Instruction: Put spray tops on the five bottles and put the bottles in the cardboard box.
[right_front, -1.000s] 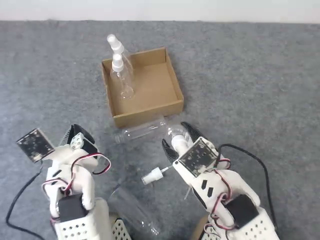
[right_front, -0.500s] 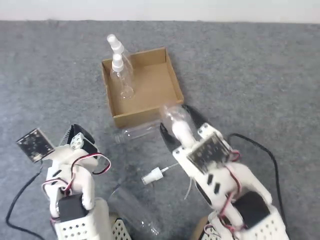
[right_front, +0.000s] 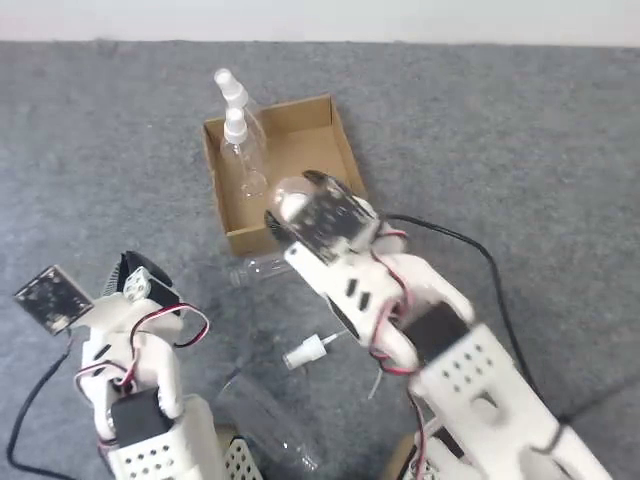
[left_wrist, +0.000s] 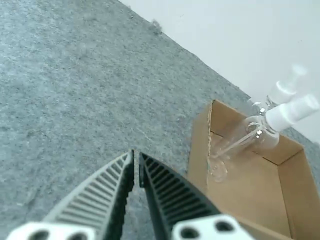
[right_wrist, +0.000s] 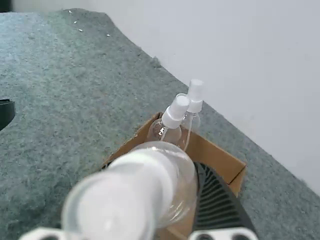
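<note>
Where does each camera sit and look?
High view: overhead, looking down on left arm, right arm and cardboard box.
Left wrist view: on that arm, facing the box past the shut left gripper.
Right wrist view: on that arm, facing the box over the bottle in the right gripper.
All share the box and two spray-topped bottles.

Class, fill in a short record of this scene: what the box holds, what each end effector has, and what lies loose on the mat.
Box: two capped bottles standing in one corner
Right end effector: shut on a held bottle with its top on, above the box's near wall
Left end effector: shut, empty
Mat: one lying bottle by the box, another bottle between the arm bases, one loose spray top
</note>
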